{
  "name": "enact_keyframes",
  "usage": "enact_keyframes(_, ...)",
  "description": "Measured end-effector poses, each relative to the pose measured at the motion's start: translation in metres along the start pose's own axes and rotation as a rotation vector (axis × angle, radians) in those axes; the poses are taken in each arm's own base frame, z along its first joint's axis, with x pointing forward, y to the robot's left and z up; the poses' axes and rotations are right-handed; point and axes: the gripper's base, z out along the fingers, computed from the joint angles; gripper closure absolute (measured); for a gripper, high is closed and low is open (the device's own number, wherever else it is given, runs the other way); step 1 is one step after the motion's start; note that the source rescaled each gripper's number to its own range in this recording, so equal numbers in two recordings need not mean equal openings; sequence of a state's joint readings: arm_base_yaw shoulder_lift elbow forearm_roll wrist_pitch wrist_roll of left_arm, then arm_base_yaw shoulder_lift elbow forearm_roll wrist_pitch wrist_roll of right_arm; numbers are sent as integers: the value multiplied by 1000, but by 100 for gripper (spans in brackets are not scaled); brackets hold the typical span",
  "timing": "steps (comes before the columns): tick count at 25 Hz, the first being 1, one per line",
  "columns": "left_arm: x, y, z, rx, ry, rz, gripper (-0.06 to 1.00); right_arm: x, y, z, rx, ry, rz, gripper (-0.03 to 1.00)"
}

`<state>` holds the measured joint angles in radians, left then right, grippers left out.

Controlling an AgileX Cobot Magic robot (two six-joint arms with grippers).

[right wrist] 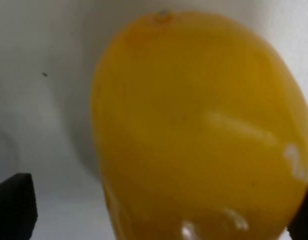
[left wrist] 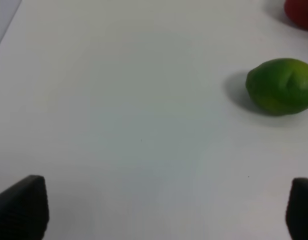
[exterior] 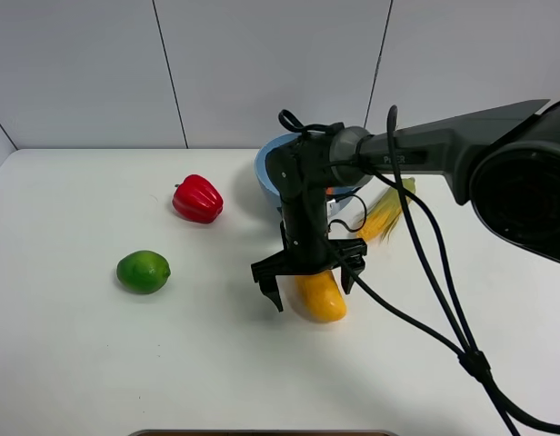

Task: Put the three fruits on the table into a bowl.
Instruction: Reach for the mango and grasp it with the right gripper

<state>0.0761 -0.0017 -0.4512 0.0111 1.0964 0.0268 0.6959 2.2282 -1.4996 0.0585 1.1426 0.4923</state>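
Reaching in over the middle of the tabletop (exterior: 80,363), the right gripper (exterior: 312,286) hangs around the mango (exterior: 324,298) with its jaws spread wide, one finger on each long side of the fruit and neither visibly pressing on it. In the right wrist view the mango (right wrist: 194,130) fills nearly all the space inside the right gripper (right wrist: 159,207). The step in hand therefore looks like the pickup of the mango, with the grasp not yet made.

The next move calls for closing across the mango's narrow width near its middle, since the glossy skin may slip. The fruit then has to be lifted clear and carried back to the bowl (exterior: 265,168), which sits just behind the arm toward the far edge.

The lime (exterior: 143,272) lies well apart, toward the left edge. The left gripper (left wrist: 161,207) is open and empty over bare tabletop, with the lime (left wrist: 281,86) ahead of it.

A speck of red-orange shows at the bowl behind the arm. It may be the third fruit, but the arm hides too much to tell.

The pepper (exterior: 197,199) and the corn cob (exterior: 387,213), on either side of the bowl, are not part of the job.
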Motion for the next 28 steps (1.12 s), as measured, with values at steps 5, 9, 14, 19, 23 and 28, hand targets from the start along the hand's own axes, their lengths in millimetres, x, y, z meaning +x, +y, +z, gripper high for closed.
enact_keyframes(5,0,0,0,0,0,0,15,0,2,6,-17,18,12,3)
enact_keyframes(9,0,0,0,0,0,0,15,-1,2,6,-16,19,12,6)
enact_keyframes(14,0,0,0,0,0,0,15,-1,2,6,-16,19,12,22)
enact_keyframes(19,0,0,0,0,0,0,15,-1,2,6,-16,19,18,47)
enact_keyframes(23,0,0,0,0,0,0,15,-1,2,6,-16,19,19,58)
enact_keyframes(28,0,0,0,0,0,0,15,-1,2,6,-15,19,19,73)
